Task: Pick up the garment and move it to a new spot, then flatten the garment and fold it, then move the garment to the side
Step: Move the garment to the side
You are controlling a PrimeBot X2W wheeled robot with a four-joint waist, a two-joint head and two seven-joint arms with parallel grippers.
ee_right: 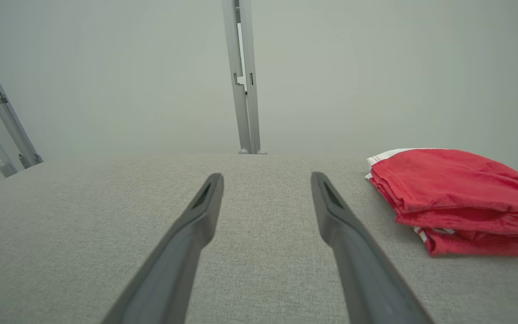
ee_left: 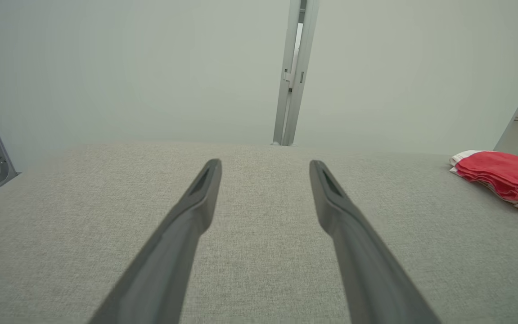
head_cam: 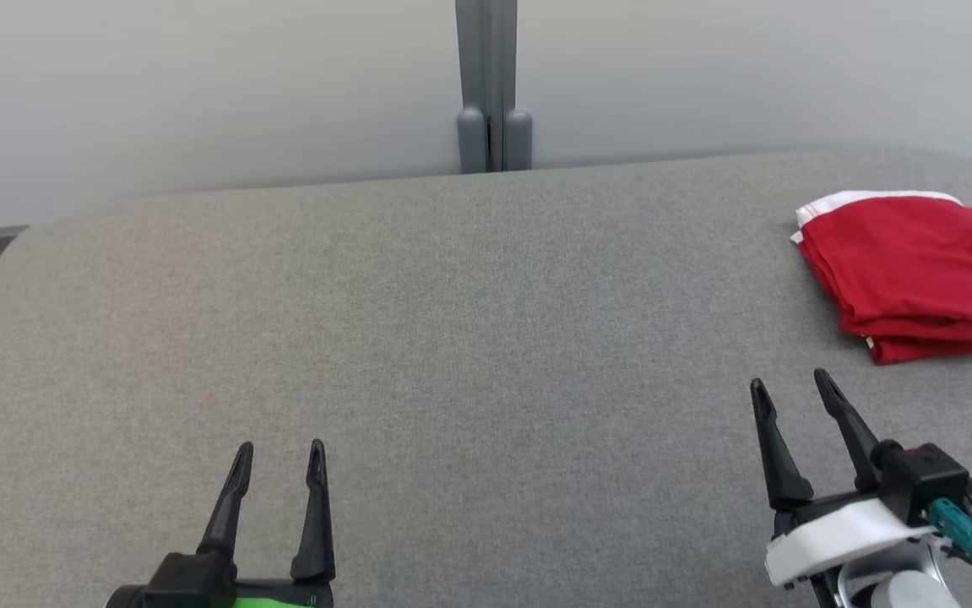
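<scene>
Head view shows the red garment [head_cam: 916, 270] lying folded on the grey bench [head_cam: 452, 338], far to the right and close to the rounded back corner. Its right part is cut off by the edge of the picture. A white trim and some dark print show on it. It looks already folded and put aside, so I judge the task is at its end or almost.

The left gripper [head_cam: 280, 446] is at the lower left with its jaws spread and nothing between them. The right gripper [head_cam: 790, 379] is near the garment but apart from it, its jaws also spread and holding nothing.

The right wrist view shows that the folds are not tight: the layers lie uneven and the lower ones stick out at the front. The danger I see is here. If the right arm moves toward the right, a fingertip could catch a loose layer and open the fold. A push could also slide the garment toward the corner, because it lies close to it.
</scene>
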